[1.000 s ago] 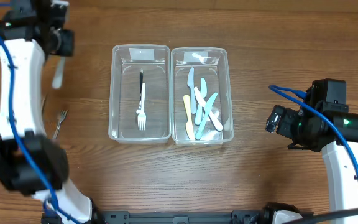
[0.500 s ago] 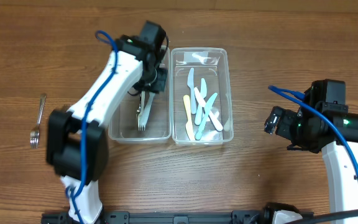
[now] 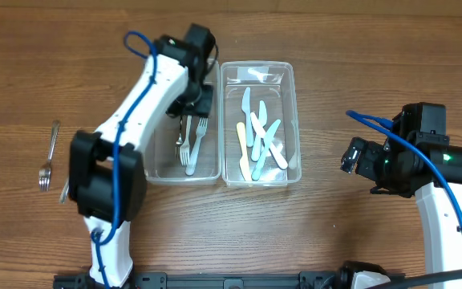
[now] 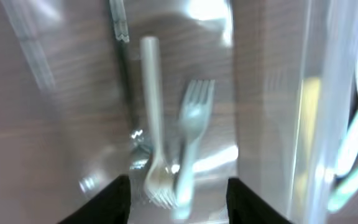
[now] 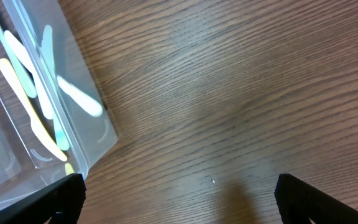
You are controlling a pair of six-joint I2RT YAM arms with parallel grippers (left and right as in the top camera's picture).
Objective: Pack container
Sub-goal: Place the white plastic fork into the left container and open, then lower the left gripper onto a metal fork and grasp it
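A wood-grain table (image 3: 335, 64) seen from above holds two clear plastic containers side by side at its centre. The left container (image 3: 144, 120) now has two pale plastic forks and a dark utensil in it. A second ago it had only the white fork (image 4: 153, 112) and the dark utensil, while the left arm was off at the far left corner of the table carrying a pale utensil. The arm has since swung in over this container, and a greyish fork (image 4: 192, 134) now lies against the white one, its tines pointing the opposite way. The left gripper (image 3: 198, 103) hovers low above the pair. In its wrist view the two dark fingers (image 4: 114, 199) stand spread apart with nothing between them, so the fork looks to have been released and one more piece packed. The arm stretches diagonally from its base at the near left edge, its wrist angled down into the container. The right container (image 3: 293, 120) holds a loose heap of pastel plastic knives (image 3: 257, 140). A metal fork (image 3: 48, 159) still lies on the table well to the left and is probably next. The right gripper (image 3: 350, 156) has not moved. It stays to the right of the containers above bare wood, jaws wide and empty.
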